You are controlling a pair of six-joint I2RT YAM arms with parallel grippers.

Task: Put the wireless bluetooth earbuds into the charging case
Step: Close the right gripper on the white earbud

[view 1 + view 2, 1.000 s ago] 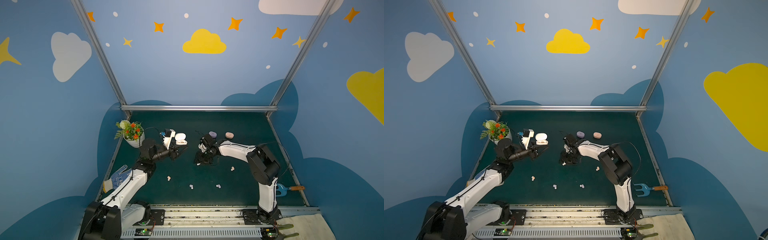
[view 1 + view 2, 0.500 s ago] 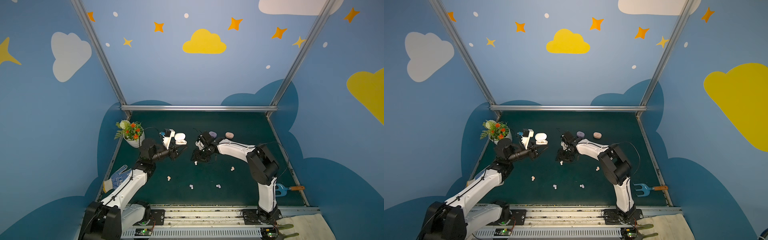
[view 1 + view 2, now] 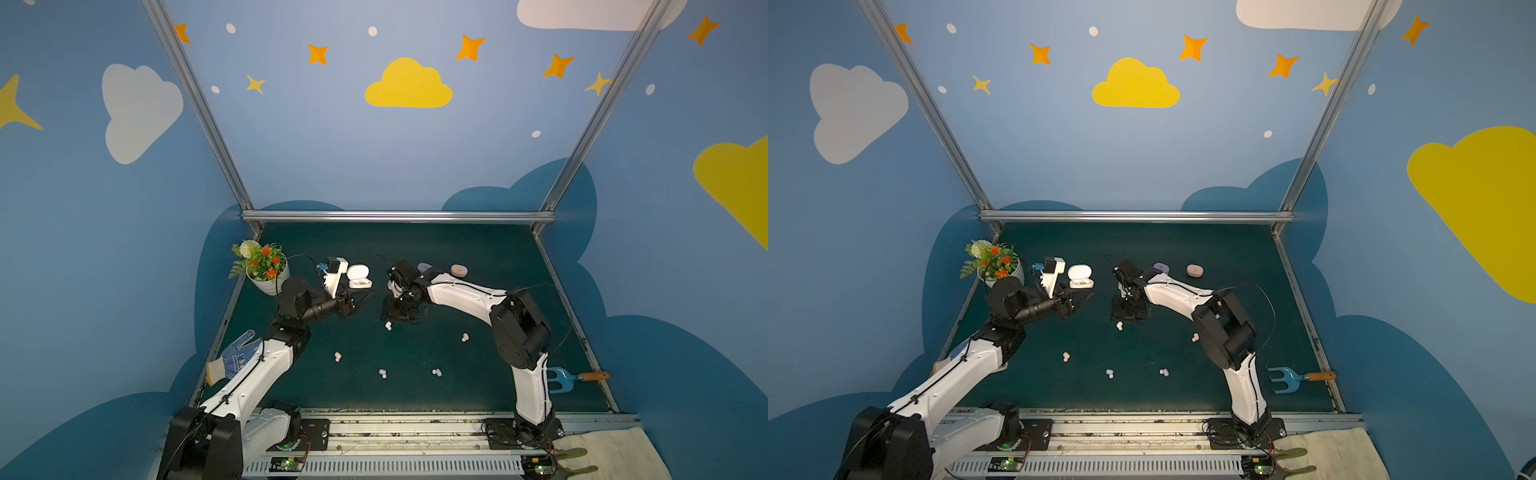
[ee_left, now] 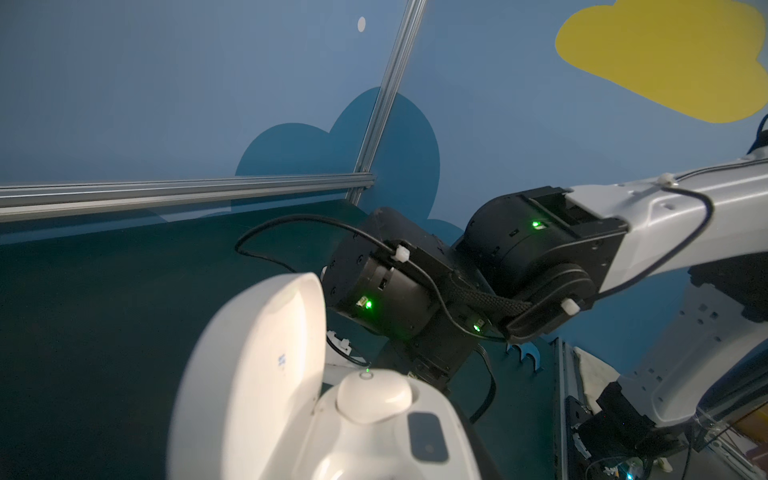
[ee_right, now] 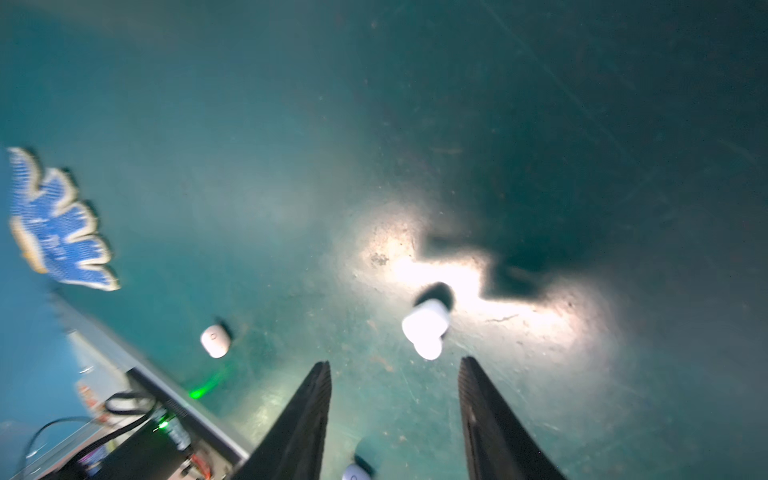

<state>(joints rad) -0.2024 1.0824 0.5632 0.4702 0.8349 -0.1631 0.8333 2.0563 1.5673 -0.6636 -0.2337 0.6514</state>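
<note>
Right pincer (image 5: 395, 361) hovered, jaws parted, empty, over white earbud (image 5: 426, 328) lying on table (image 5: 249, 166). Left pincer (image 3: 365, 294) closed tight, seemingly clamping white charging case (image 3: 360, 277). Risk: off-centre squeeze could flick tiny bud away.

You can read nothing here: the mark on the white charging case (image 4: 257, 374) and the print on the blue glove (image 3: 236, 360) are too blurred.
</note>
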